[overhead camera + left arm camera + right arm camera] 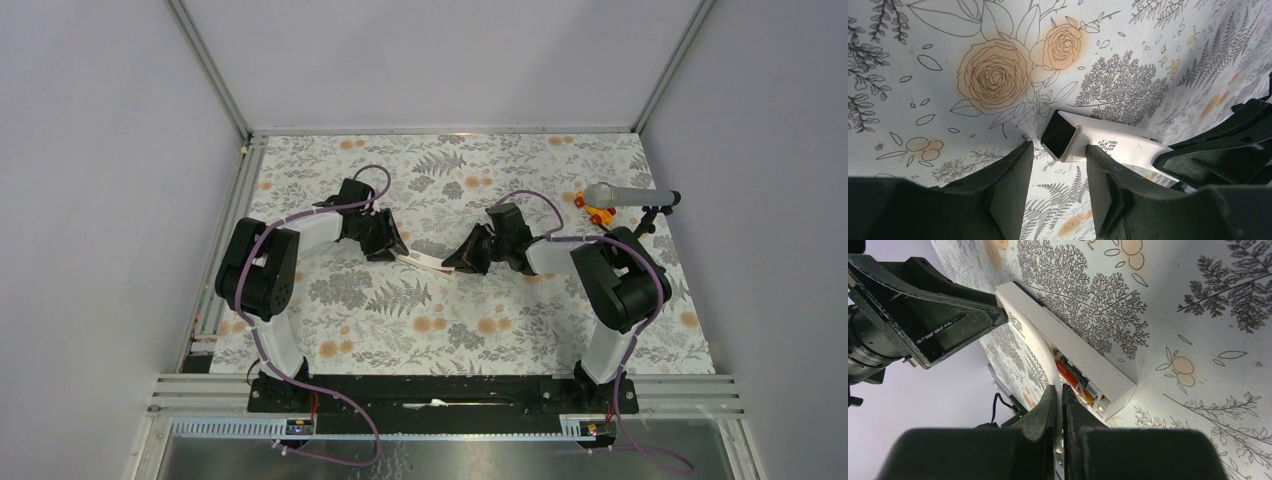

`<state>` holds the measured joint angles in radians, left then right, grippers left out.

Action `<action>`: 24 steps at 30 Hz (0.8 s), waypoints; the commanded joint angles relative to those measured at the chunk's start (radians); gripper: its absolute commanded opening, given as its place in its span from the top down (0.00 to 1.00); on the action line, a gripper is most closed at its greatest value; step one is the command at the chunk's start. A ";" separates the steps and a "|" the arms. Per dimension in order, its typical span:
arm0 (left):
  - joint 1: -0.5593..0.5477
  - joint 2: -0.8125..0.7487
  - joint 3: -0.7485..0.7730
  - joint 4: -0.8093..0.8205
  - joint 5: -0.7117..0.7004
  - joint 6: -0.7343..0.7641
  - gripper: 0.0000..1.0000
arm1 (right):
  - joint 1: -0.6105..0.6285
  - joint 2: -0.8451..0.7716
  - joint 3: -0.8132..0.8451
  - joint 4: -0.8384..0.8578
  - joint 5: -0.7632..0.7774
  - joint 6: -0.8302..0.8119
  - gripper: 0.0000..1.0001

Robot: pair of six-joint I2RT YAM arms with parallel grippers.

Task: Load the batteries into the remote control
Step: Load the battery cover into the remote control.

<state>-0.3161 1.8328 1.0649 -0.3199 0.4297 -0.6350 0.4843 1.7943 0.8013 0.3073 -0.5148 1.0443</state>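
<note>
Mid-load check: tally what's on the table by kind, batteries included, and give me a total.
Remote control: 1
Battery in view, red, lying in the remote's open bay: 1
Grey microphone: 1
Orange-and-yellow toy piece: 1
Total: 4

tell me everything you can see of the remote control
The remote control is a slim white bar, plastic by the look, with a dark square end and small printed marks on its back. Its battery bay is uncovered, and a red and black battery lies inside. It sits mid-table on the flowered cloth, between both arms. The dark end lies at the mouth of the open left gripper. The shut right gripper pinches the bay's lifted cover. Contact by the left gripper cannot be told.
</note>
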 commanded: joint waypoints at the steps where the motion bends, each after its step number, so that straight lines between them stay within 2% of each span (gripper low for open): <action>1: -0.023 0.052 0.018 -0.019 -0.139 0.045 0.52 | -0.001 0.025 -0.014 -0.177 0.095 -0.043 1.00; 4: -0.035 0.055 0.016 -0.035 -0.164 0.055 0.53 | -0.001 0.019 -0.013 -0.190 0.093 -0.046 1.00; 24: -0.051 0.098 0.008 -0.084 -0.201 0.063 0.56 | -0.004 -0.079 0.067 -0.376 0.100 -0.103 0.64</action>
<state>-0.3576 1.8488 1.1000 -0.3389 0.3889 -0.6182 0.4843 1.7588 0.8600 0.0971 -0.4774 0.9867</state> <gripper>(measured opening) 0.449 0.343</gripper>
